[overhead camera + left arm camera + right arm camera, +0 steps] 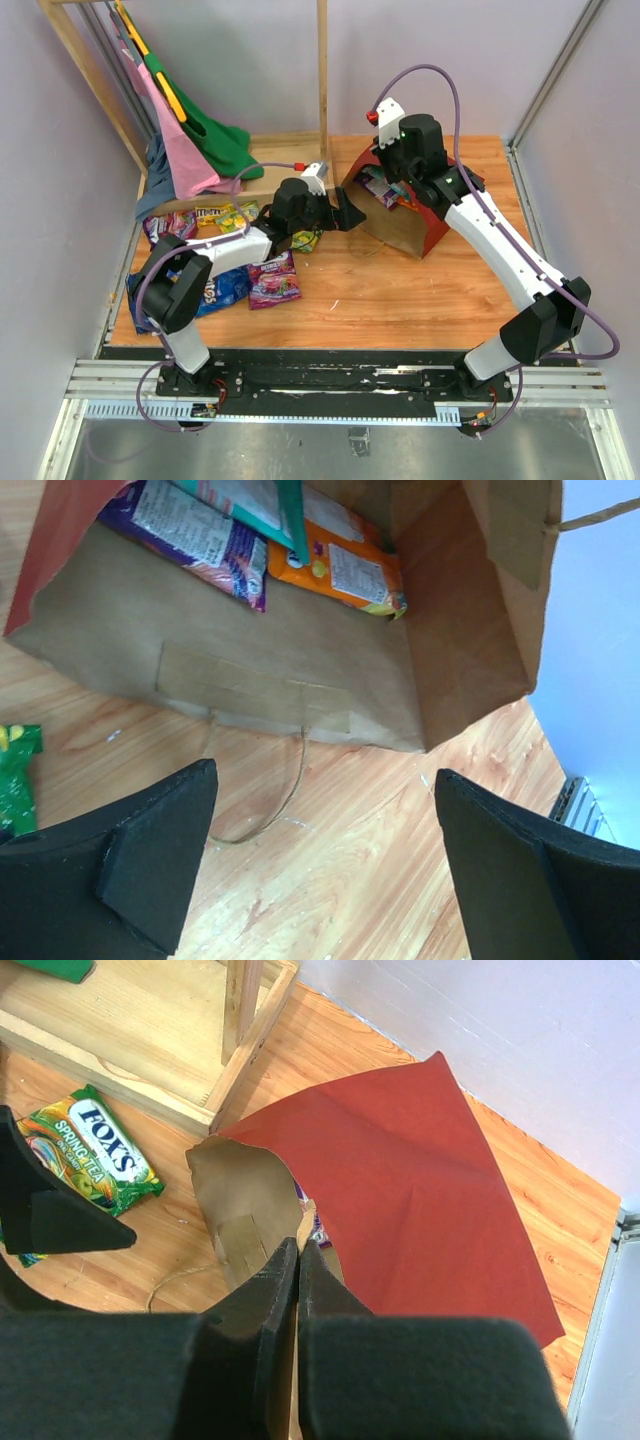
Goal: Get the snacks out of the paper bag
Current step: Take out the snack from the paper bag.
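Note:
The paper bag (415,222) lies on its side, dark red outside, its brown mouth facing left. My right gripper (298,1252) is shut on the bag's upper mouth edge (325,1235) and holds it up. My left gripper (325,850) is open and empty, just in front of the mouth (250,650), above the string handle (275,800). Inside lie a purple packet (190,530), an orange packet (345,570) and a teal one (290,510). Outside lie the blue Doritos bag (215,290), a purple packet (272,280) and a green Fox's packet (90,1155).
More packets (215,215) lie at the left by the wooden rack base (130,1030). Pink (175,140) and green (220,140) garments hang on the rack at back left. Walls close the table at the back and right.

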Robot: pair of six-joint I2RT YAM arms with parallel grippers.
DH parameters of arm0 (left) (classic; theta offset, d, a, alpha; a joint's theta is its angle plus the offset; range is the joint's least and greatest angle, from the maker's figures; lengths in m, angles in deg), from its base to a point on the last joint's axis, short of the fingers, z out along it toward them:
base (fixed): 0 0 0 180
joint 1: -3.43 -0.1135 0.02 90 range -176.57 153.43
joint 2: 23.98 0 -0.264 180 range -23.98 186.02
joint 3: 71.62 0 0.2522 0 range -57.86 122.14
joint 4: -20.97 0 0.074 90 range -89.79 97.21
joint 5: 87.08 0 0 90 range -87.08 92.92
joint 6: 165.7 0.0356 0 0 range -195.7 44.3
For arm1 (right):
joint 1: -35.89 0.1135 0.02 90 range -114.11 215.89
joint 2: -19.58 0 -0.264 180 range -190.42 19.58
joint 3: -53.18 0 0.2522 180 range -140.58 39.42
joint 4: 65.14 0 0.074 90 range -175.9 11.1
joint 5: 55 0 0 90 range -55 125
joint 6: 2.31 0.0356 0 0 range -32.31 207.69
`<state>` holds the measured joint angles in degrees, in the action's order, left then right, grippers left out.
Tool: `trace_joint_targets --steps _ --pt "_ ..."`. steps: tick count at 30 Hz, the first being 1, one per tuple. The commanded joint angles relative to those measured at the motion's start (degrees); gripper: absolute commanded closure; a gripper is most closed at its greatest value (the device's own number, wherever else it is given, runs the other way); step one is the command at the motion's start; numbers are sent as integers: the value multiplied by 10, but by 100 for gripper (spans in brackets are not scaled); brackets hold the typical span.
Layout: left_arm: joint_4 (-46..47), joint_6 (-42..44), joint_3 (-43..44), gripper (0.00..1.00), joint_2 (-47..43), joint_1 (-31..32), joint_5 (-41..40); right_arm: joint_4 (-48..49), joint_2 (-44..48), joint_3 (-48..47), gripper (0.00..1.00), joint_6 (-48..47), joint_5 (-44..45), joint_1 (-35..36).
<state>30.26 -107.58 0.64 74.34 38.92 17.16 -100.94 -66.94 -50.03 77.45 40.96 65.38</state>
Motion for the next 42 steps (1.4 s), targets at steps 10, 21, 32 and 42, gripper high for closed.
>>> trace_joint_targets --steps 10,21,32,42 --pt "149 -103 98 8 159 62 53 15 6 -16 99 13 -7 -5" --pt "68 -107 210 10 267 74 -159 18 15 -10 99 14 -6 -5" --pt "3 -123 335 18 377 76 -236 25 17 -4 99 15 -11 -13" --pt "-61 -97 485 28 469 77 -241 27 9 -5 99 21 -17 -20"
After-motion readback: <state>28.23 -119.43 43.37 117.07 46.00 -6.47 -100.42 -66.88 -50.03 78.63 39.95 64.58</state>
